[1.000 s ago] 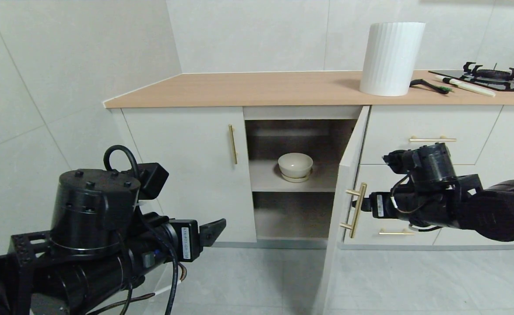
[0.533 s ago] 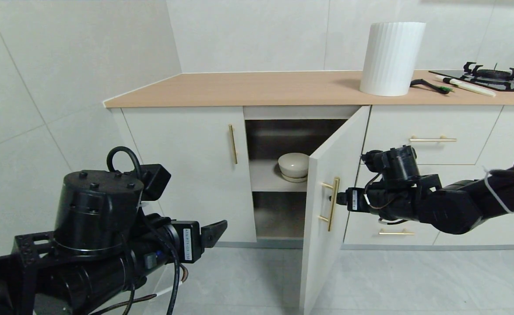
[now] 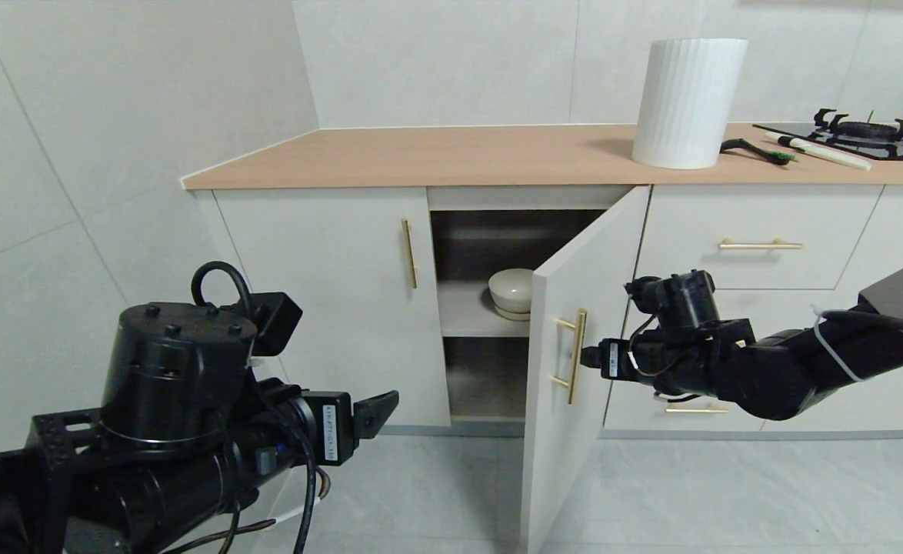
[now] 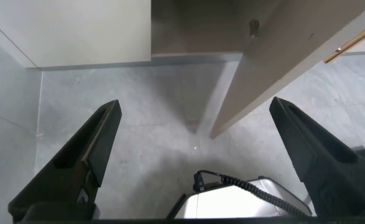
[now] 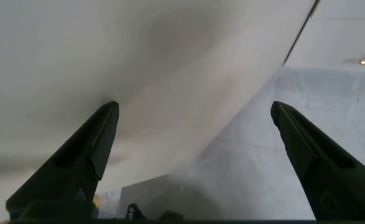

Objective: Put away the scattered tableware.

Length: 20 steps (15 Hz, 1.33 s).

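Both spread wide: right pincer [image 5: 193,109] at door [image 3: 559,431] face by handle [image 3: 573,356], possibly touching; left pincer [image 4: 194,107] above floor [image 4: 151,130].

Cream bowl [image 3: 510,289]; off-white cabinet door [image 3: 559,462] — brass-gold handle [image 3: 573,356]; light wood-grain countertop [image 3: 451,158]; white ribbed canister [image 3: 688,104].

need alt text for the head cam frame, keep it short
The right gripper is at the gold handle of a half-open cabinet door, behind which a pale bowl sits on a shelf. The left gripper hangs low to the left; a white ribbed canister stands on the wooden counter.
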Available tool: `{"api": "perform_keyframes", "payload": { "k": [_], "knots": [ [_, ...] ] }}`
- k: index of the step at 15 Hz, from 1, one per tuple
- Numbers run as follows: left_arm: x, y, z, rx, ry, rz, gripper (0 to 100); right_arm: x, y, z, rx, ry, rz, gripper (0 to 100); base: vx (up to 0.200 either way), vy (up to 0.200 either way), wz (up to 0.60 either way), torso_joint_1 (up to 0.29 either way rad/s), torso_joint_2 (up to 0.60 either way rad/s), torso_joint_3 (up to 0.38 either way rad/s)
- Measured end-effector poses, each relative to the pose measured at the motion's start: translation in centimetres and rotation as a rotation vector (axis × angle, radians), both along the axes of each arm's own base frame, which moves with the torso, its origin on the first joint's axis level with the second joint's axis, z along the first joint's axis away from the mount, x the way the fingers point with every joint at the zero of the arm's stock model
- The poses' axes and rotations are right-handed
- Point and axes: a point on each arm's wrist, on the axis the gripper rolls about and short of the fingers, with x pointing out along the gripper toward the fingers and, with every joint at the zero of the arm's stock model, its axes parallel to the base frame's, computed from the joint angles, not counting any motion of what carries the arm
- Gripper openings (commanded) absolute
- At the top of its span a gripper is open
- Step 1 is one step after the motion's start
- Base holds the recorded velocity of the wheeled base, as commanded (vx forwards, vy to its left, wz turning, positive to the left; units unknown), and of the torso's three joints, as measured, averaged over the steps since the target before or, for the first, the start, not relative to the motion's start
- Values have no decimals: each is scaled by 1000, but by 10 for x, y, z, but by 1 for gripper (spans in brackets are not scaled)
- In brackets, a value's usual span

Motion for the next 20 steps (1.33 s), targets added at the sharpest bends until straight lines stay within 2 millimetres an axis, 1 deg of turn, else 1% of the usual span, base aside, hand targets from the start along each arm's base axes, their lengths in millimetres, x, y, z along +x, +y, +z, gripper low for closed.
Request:
{"api": "perform_keyframes", "payload": {
  "k": [6, 10, 12, 16, 20],
  "knots": [
    [1, -1, -2, 4, 5, 0, 100, -2, 7, -3, 18, 15, 5, 100, 200, 0, 0, 0, 4, 3],
    [1, -1, -2, 6, 6, -1, 100, -5, 14, -4, 44, 26, 14, 100, 0, 0, 0, 0, 0, 0],
    [1, -2, -2, 6, 5, -3, 100, -5, 20, -2, 89, 34, 14, 100, 0, 0, 0, 0, 0, 0],
    [2, -2, -2, 4, 4, -2, 100, 13, 36, 2, 243, 37, -55, 100, 0, 0, 0, 0, 0, 0],
    [2, -2, -2, 4, 5, -2, 100, 34, 49, -2, 344, 40, -112, 100, 0, 0, 0, 0, 0, 0]
  ]
}}
